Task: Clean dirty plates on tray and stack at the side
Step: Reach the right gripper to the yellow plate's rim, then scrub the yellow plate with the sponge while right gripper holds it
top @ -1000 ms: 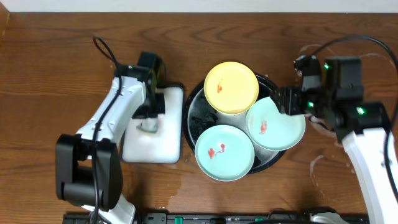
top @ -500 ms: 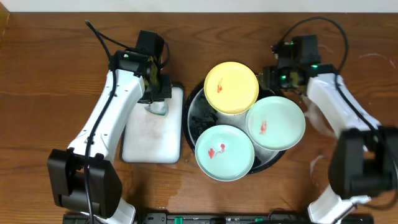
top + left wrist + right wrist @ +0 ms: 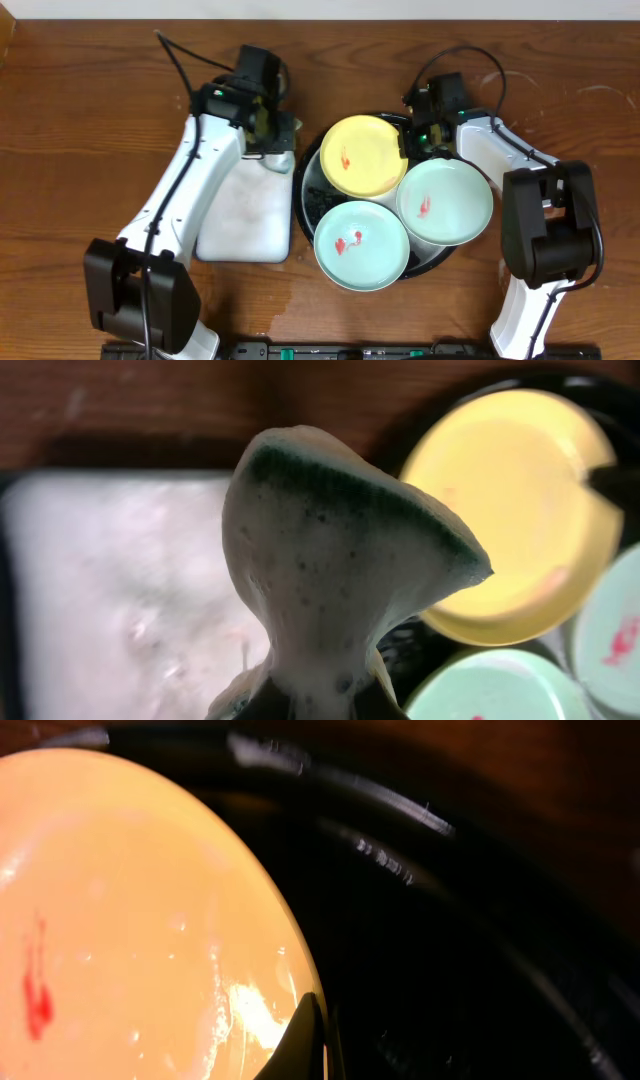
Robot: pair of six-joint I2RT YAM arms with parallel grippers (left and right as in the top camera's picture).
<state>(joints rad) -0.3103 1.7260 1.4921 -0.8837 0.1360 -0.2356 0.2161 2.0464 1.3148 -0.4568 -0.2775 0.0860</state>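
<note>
Three plates lie on the black tray (image 3: pixel 304 200): a yellow plate (image 3: pixel 358 158) at the back, a mint plate (image 3: pixel 450 205) to the right and another mint plate (image 3: pixel 361 243) in front, each with red smears. My right gripper (image 3: pixel 408 148) is shut on the yellow plate's right rim; in the right wrist view a dark finger (image 3: pixel 300 1040) lies over that rim of the yellow plate (image 3: pixel 130 920). My left gripper (image 3: pixel 272 135) is shut on a foamy green-topped sponge (image 3: pixel 340 560), which hangs just left of the tray, over the white tray's far end.
A white rectangular tray (image 3: pixel 245 215), wet with foam, lies left of the black tray. Brown tabletop to the right of the black tray carries whitish soap marks (image 3: pixel 508 262). The right arm's forearm stretches down the right side.
My right gripper swung in from the right to the yellow plate's rim and shut on it; the plate shifted slightly left. My left gripper carried the sponge right, toward the black tray.
</note>
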